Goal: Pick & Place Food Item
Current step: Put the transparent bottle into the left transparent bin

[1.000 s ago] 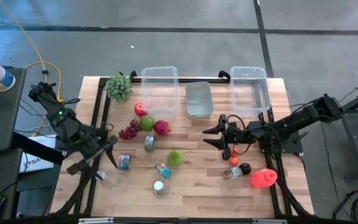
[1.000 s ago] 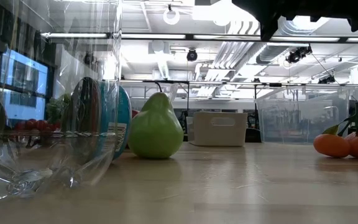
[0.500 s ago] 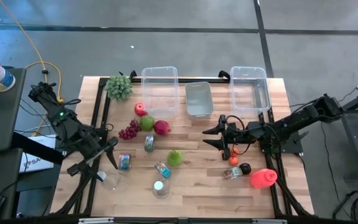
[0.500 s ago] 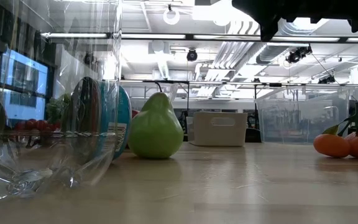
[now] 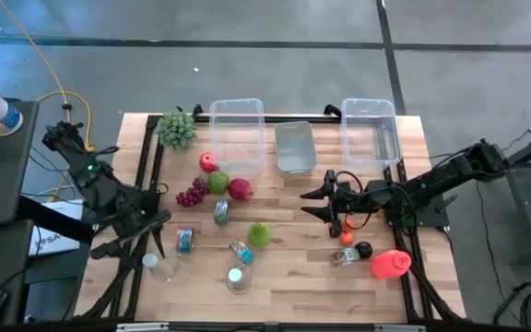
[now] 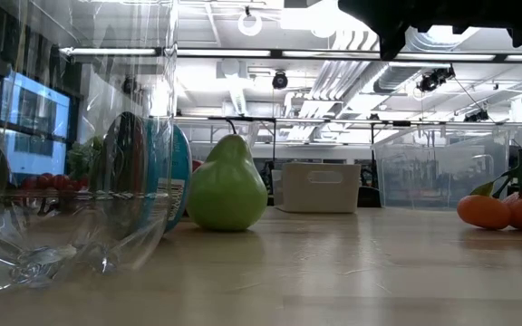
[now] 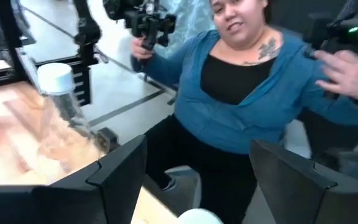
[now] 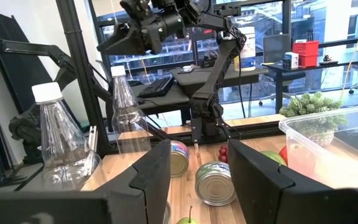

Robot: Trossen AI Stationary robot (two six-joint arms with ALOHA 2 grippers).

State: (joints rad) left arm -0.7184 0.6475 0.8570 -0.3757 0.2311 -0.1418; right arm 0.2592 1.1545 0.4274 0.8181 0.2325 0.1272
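Observation:
A green pear [image 5: 260, 233] stands on the wooden table [image 5: 293, 277] near its middle; it also shows in the low view [image 6: 227, 186]. A red apple [image 5: 208, 162], green apple [image 5: 218, 182], dark red fruit [image 5: 240, 189] and grapes [image 5: 190, 195] lie farther back. My right gripper [image 5: 310, 204] hovers open right of the pear, pointing toward the table's left, with nothing between its fingers [image 8: 148, 177]. My left gripper [image 5: 158, 232] hangs open over the table's left side, holding nothing; its wrist view [image 7: 197, 149] looks off the table at a person.
Two clear bins [image 5: 237, 124] [image 5: 295, 146] [image 5: 370, 129] and a grey one between them line the far edge beside a leafy green bunch [image 5: 177, 129]. Cans [image 5: 184, 240] [image 5: 221, 212] [image 5: 240, 251] and plastic bottles [image 5: 238, 279] [image 5: 159, 266] surround the pear. Oranges [image 5: 346, 238] and a red object [image 5: 390, 264] lie near the right edge.
My left gripper has turned a little at the wrist and shifted slightly toward the near edge. Its fingers stay open. Nothing on the table has moved.

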